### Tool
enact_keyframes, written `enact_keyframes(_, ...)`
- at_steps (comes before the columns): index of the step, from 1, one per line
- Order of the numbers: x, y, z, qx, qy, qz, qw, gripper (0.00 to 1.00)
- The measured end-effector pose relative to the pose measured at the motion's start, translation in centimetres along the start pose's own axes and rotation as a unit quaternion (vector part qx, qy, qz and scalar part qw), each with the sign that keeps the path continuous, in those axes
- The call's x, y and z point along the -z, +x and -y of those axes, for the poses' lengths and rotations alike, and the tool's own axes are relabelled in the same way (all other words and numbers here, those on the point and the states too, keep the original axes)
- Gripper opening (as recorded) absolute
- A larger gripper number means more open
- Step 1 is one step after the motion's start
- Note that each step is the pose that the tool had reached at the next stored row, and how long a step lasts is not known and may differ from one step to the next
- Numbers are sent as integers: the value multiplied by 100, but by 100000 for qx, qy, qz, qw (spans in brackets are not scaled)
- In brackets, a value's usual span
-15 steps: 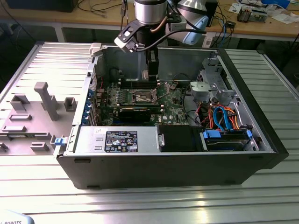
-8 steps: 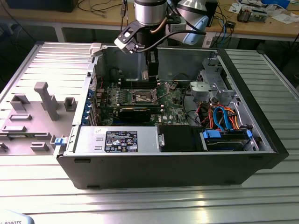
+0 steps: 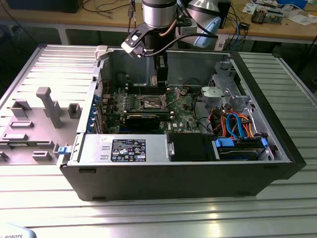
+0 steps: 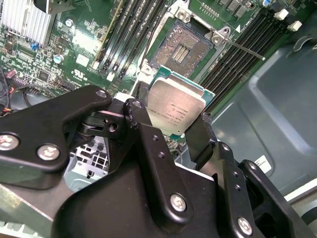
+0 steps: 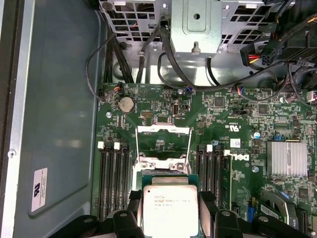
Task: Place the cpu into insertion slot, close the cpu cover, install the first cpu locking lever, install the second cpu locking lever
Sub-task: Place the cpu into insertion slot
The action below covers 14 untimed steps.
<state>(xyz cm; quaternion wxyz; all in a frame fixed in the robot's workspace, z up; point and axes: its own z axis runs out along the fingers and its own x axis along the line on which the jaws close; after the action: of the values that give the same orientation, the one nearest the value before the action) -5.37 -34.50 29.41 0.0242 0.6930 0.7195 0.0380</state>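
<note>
1. One grey fixture plate (image 3: 29, 124) at the exterior view's left, lying beside the open computer case (image 3: 148, 183) and well apart from the work.
2. Inside the case, a green motherboard (image 3: 185, 106) laid flat, so reachable from straight above. Black graphics card (image 3: 143, 119) standing just in front of the socket area in that view.
3. Near the middle, gripper (image 3: 159, 79) hanging upright over the insertion slot (image 3: 152, 102), apart from it.
4. Clenched on the cpu (image 4: 176, 106): fingers (image 4: 143, 124) pinching two opposite edges, with the silver top left bare. Judged a hold that spares the chip's contact side and keeps it roughly parallel to the board.
5. In the second wrist view, slot (image 4: 182, 47) (image 5: 163, 144) open, its dark contact field exposed. Cpu (image 5: 170, 208) held short of it, near but not touching, so not yet seated. Silver frame parts at the slot's edges; cannot tell which of them is the cover.
6. Long black memory slots (image 5: 115, 178) flanking the socket on both sides. Thin locking lever (image 4: 242, 49) lying out across one bank of them, judged unlatched to leave the socket free.
7. Toward the exterior view's right, a metal drive cage (image 3: 223, 94) and blue and orange cables (image 3: 237, 124), well apart from the gripper.
</note>
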Motion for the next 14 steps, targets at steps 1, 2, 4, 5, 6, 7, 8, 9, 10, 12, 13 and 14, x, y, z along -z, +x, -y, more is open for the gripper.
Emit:
enact_keyframes(1, -4, 0, 0, 1, 3, 1, 100000, 54)
enact_keyframes(2, -7, 0, 1, -1, 2, 1, 100000, 54)
enact_keyframes(4, -11, 0, 1, 0, 0, 2, 100000, 54)
enact_keyframes(5, -14, 0, 1, 0, -3, 1, 100000, 54)
enact_keyframes(6, -15, 0, 1, 0, 2, 5, 100000, 54)
enact_keyframes(7, -16, 0, 1, -1, -1, 0, 100000, 54)
enact_keyframes(8, -18, 0, 2, -1, -4, -2, 100000, 54)
enact_keyframes(9, -19, 0, 2, -2, -1, -5, 100000, 54)
enact_keyframes(10, -20, 0, 2, -1, -3, -1, 100000, 54)
enact_keyframes(12, -27, 1, 2, -2, -5, -6, 100000, 54)
enact_keyframes(13, -30, 3, 3, -5, -10, -10, 100000, 54)
enact_keyframes(14, -32, 5, 3, -7, -6, -8, 100000, 54)
